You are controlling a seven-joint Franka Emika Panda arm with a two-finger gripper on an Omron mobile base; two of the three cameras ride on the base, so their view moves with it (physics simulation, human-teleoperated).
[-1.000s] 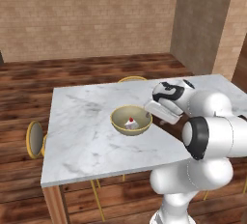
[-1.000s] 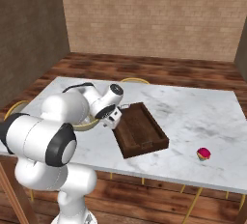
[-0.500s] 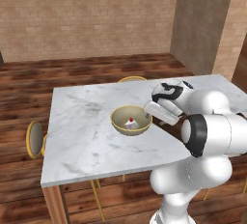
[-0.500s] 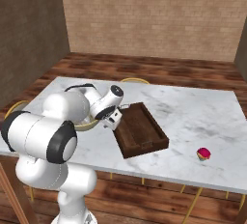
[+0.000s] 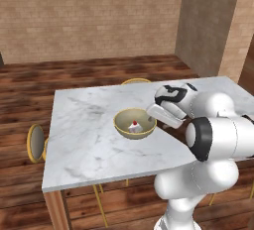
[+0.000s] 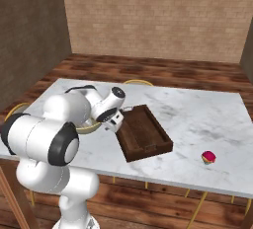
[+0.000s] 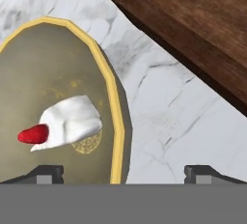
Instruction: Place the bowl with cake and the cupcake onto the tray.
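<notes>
The tan-yellow bowl [image 5: 134, 124] holds a white cake slice [image 7: 72, 121] with a red top and stands on the marble table. My gripper [image 7: 125, 174] is open and low over the bowl's right rim. One fingertip [image 7: 46, 172] is on the inside and the other is outside over the marble. The dark wooden tray [image 6: 146, 132] lies empty just right of the bowl [image 6: 89, 128], with its corner [image 7: 193, 35] close to the hand. Far right near the front edge sits the small cupcake [image 6: 208, 157]. From the two sides my gripper [image 5: 152, 120] [image 6: 112, 123] sits between bowl and tray.
The marble table [image 5: 89, 144] has open room to the left of the bowl and between tray and cupcake. Yellow-framed chairs stand at the left end [image 5: 35, 142] and the far side [image 5: 136, 81]. A brick wall is behind.
The hand has sunk slightly and edged toward the bowl's rim. Bowl, tray and cupcake have not moved.
</notes>
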